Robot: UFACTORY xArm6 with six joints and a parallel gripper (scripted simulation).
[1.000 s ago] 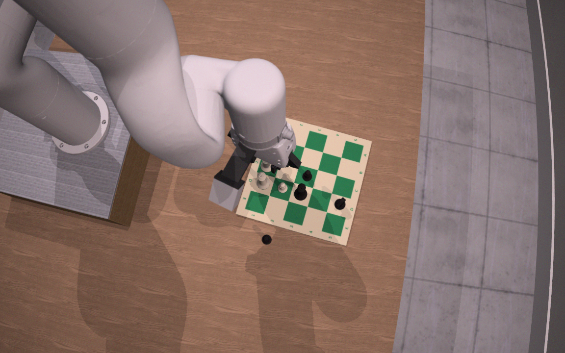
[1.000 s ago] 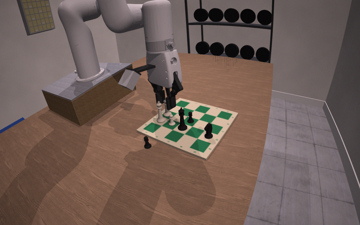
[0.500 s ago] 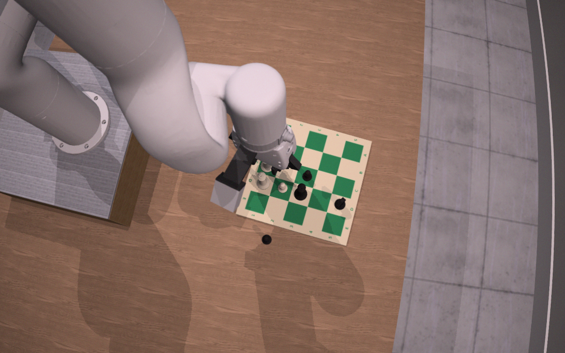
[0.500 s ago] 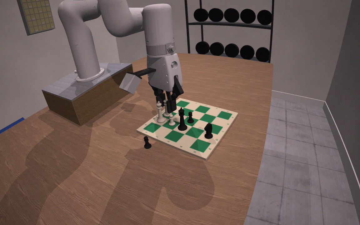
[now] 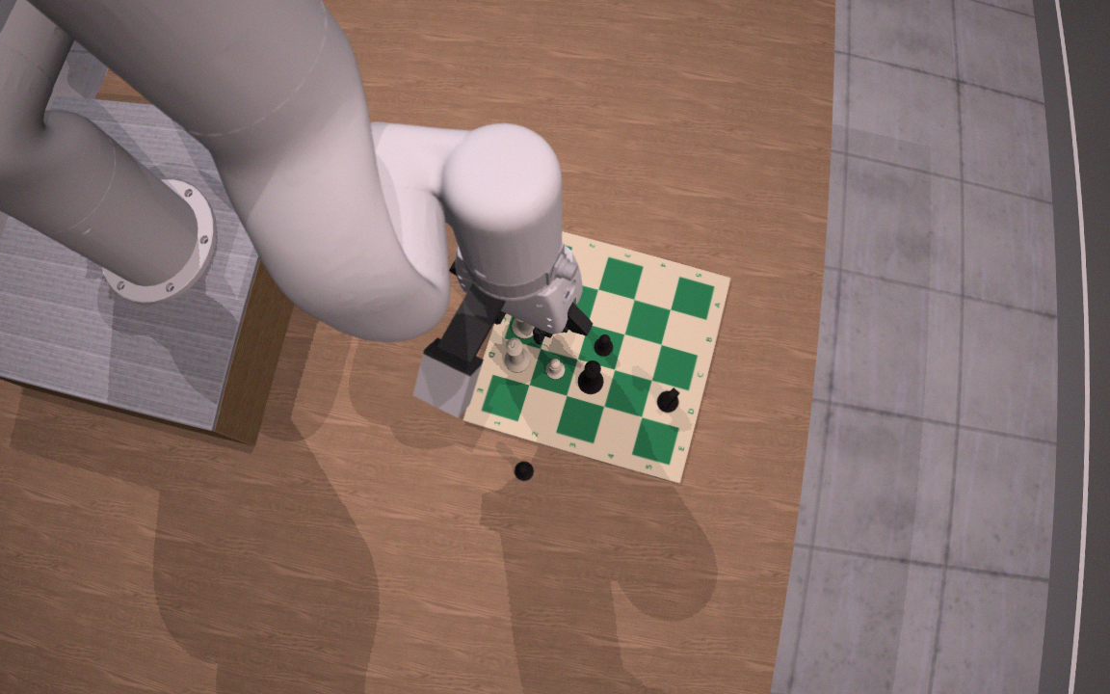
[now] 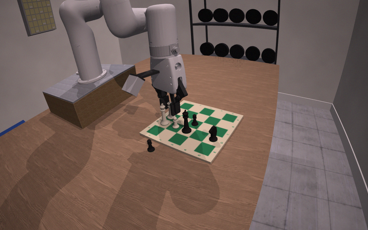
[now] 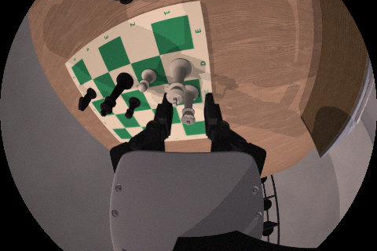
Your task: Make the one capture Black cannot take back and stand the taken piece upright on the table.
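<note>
The green and cream board point(image 5: 597, 356) lies on the wooden table. My gripper point(image 6: 171, 110) is low over the board's left edge, open, its fingers on either side of a slim white piece point(image 6: 169, 112), also seen in the wrist view point(image 7: 188, 106). A white king point(image 6: 162, 115) stands just beside it and a white pawn point(image 6: 175, 122) in front. A tall black piece point(image 6: 186, 122), a black pawn point(image 6: 194, 120) and a black knight point(image 6: 213, 133) stand on the board. Another black pawn point(image 6: 150, 145) stands upright on the table off the board's edge.
The arm's base sits on a raised block point(image 6: 91, 88) at the table's left. A rack with black discs point(image 6: 233, 31) stands behind the table. The wrist camera housing point(image 6: 133, 84) juts out left of the gripper.
</note>
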